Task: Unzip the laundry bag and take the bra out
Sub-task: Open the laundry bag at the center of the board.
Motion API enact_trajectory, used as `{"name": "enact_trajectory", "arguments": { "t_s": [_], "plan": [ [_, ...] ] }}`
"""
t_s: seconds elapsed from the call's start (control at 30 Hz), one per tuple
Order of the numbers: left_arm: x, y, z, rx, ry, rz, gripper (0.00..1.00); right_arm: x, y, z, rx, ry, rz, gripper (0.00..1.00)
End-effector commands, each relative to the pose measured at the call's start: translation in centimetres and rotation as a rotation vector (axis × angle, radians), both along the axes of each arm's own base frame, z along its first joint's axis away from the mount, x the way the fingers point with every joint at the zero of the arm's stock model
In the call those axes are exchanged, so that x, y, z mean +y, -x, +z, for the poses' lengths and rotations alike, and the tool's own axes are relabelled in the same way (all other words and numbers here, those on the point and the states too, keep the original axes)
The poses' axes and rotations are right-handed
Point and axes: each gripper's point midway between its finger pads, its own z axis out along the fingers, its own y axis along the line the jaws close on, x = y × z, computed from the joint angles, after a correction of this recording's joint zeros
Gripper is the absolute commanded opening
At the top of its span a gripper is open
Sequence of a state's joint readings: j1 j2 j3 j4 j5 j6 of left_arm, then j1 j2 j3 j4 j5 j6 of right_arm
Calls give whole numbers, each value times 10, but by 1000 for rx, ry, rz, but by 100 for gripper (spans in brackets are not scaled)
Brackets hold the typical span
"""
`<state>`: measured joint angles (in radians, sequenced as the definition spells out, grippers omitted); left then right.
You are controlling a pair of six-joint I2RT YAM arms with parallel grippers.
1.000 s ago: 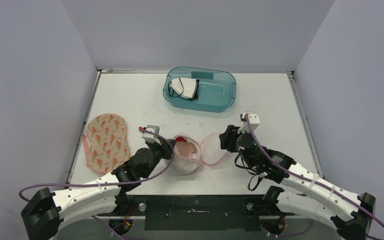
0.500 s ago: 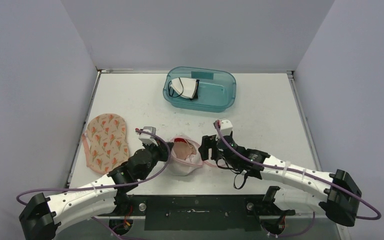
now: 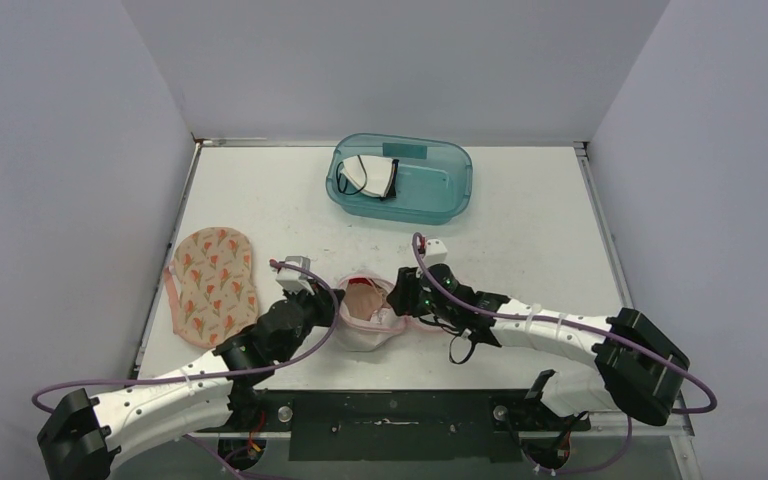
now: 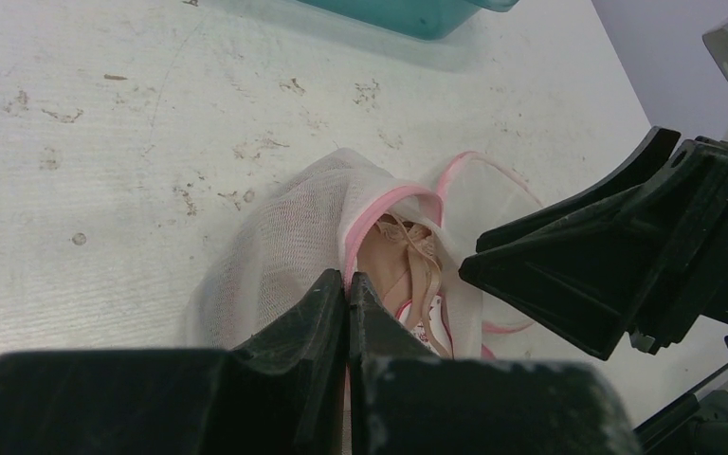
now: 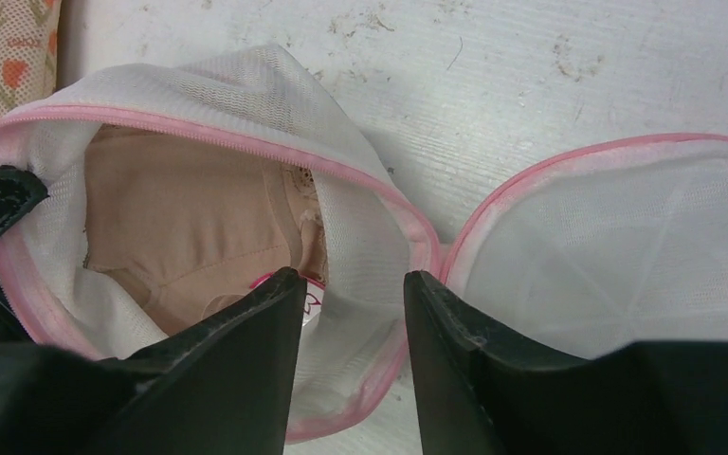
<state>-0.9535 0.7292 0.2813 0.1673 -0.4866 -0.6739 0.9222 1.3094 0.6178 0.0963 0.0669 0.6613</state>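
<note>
On the table [image 3: 260, 200], near its front edge, the laundry bag [image 5: 246, 95] lies unzipped with the bra [image 5: 180, 209] inside. The left gripper [image 4: 346, 282] clamps the bag's rim, fingers pressed together. The right gripper [image 5: 353, 289] hangs parted at the mouth — seemingly straddling the bag's pink edging. Closing there could catch mesh instead of bra — and drag the whole bag.

Most of the beige fabric bra [image 5: 190, 237] lay hidden inside the white mesh laundry bag with pink zip trim [image 5: 246, 104]; only a patch showed through its opening. The closed jaws of the left gripper [image 4: 346, 280] covered the bag's near rim. The teal plastic tub [image 4: 417, 13] by the far edge of the surface [image 3: 560, 200] was cut off at the top of the left wrist view. The white item with black straps [image 3: 368, 178] inside it was too small to identify.
</note>
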Motion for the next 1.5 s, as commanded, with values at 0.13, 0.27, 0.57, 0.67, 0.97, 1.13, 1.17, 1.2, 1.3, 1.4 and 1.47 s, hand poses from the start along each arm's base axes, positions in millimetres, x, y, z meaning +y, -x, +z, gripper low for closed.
{"name": "enact_trajectory", "arguments": {
  "t_s": [0.13, 0.27, 0.57, 0.67, 0.97, 1.13, 1.17, 1.2, 1.3, 1.4, 1.47],
  "plan": [
    [2, -2, 8, -15, 30, 17, 0, 3, -3, -4, 1, -23, 5, 24],
    [2, -2, 8, -11, 29, 14, 0, -3, -3, -6, -9, 2, -4, 5],
    [-4, -10, 35, -49, 84, 26, 0, -29, -31, 98, -315, 99, -69, 5],
    [-11, -19, 69, -95, 126, 24, 0, -30, -33, 136, -423, 137, -87, 5],
    [-22, -30, 41, -23, 86, 26, 0, -49, -28, 91, -431, 240, -183, 5],
    [-7, -42, 71, -161, 196, 71, 0, -65, -33, 82, -491, 254, -244, 5],
    [-5, -46, 73, -174, 202, 76, 0, -66, -35, 76, -477, 266, -253, 5],
    [-5, -49, 76, -169, 210, 71, 0, -65, -37, 77, -473, 272, -260, 5],
    [-10, -55, 93, -176, 221, 36, 0, -56, -36, 100, -516, 233, -256, 5],
    [-15, -53, 94, -170, 223, 10, 0, -54, -37, 115, -538, 221, -255, 5],
    [-16, -51, 76, -129, 214, 6, 0, -55, -35, 109, -524, 225, -249, 5]
  ]
}}
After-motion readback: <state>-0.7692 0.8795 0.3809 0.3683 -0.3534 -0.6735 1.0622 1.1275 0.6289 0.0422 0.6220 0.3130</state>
